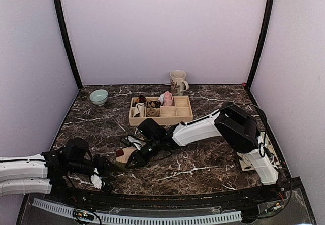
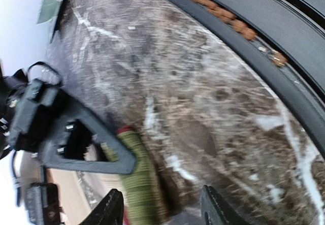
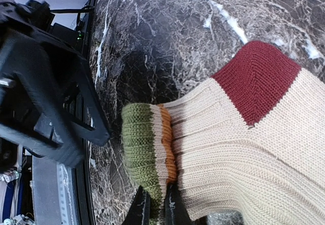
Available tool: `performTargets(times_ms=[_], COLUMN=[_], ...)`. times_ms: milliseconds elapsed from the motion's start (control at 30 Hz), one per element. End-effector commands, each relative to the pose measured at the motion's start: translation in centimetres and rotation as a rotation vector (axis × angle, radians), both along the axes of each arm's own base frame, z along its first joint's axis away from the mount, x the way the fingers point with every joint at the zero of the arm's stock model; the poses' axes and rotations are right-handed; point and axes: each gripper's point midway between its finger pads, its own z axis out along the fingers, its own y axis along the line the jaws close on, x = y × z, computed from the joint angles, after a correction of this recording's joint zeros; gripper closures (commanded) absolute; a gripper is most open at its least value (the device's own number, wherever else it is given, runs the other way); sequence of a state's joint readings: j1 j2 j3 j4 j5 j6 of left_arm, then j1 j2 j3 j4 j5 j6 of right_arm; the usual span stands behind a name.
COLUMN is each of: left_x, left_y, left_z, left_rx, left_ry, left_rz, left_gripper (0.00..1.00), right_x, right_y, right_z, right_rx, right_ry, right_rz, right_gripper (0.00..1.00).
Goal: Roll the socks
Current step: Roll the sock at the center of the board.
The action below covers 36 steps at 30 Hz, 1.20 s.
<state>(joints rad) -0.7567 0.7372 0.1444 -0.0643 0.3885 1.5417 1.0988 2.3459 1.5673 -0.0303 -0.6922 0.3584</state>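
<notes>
A cream ribbed sock (image 3: 244, 149) with a dark-red heel patch and a green, orange-edged cuff (image 3: 144, 149) lies on the marble table; from above it is a small tan and red patch (image 1: 123, 154). My right gripper (image 3: 156, 207) is shut on the cuff's edge, its arm stretched to the centre-left (image 1: 133, 156). The left wrist view is blurred. My left gripper (image 2: 162, 210) is open just above the table at the near left (image 1: 103, 177). The green cuff (image 2: 139, 184) lies between its fingers, close to the left fingertip (image 2: 109, 210). The right gripper's dark fingers (image 2: 86, 149) lie over it.
A wooden compartment tray (image 1: 184, 114) holding small rolled bundles, one of them pink, stands behind the arms. A patterned mug (image 1: 177, 82) is at the back, a pale green bowl (image 1: 98, 97) at the back left. A black rail (image 1: 167, 203) runs along the near table edge.
</notes>
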Motion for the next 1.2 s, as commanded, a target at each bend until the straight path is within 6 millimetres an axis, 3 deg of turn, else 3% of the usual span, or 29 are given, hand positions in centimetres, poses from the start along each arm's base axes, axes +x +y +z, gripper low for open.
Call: performTargets(times_ms=[0,167,333,500,600,767,833,933,1133,1167], left_x=[0.2,2.8,2.8,2.5,3.3,3.8,3.5,2.9,2.1,2.0], left_y=[-0.4,-0.8,-0.7,0.0,-0.1,-0.3,-0.3,-0.1,0.0,0.1], left_z=[-0.7,-1.0,-1.4,-2.7,-2.9,-3.2,-3.4,-3.6,-3.6,-3.6], left_rx=[0.024,0.070,0.075,0.115,0.129,0.187,0.200,0.217,0.245,0.248], left_ry=[-0.001,0.020,0.035,0.047,0.069,0.141,0.159,0.180,0.272,0.282], left_rz=[-0.022,0.097,0.112,0.121,0.170,0.215,0.207,0.189,0.212,0.216], left_gripper=[0.52,0.55,0.47,0.47,0.49,0.74,0.79,0.98,1.00,1.00], right_x=[-1.4,-1.5,-1.5,-1.5,-1.4,-1.3,-1.2,-0.9,1.3,1.8], right_y=[-6.2,-6.0,-5.7,-5.6,-5.5,-5.5,-5.5,-5.3,-5.9,-5.9], right_z=[-10.2,-10.0,-9.8,-9.7,-9.7,-9.4,-9.3,-8.9,-6.2,-4.8], right_rx=[-0.351,-0.337,-0.328,-0.322,-0.319,-0.314,-0.311,-0.295,-0.200,-0.147], right_ry=[0.100,0.117,0.124,0.128,0.132,0.132,0.133,0.133,0.044,0.022], right_rz=[-0.078,-0.084,-0.081,-0.080,-0.082,-0.089,-0.092,-0.106,-0.198,-0.217], right_gripper=[1.00,1.00,1.00,1.00,1.00,1.00,1.00,0.99,0.89,0.75])
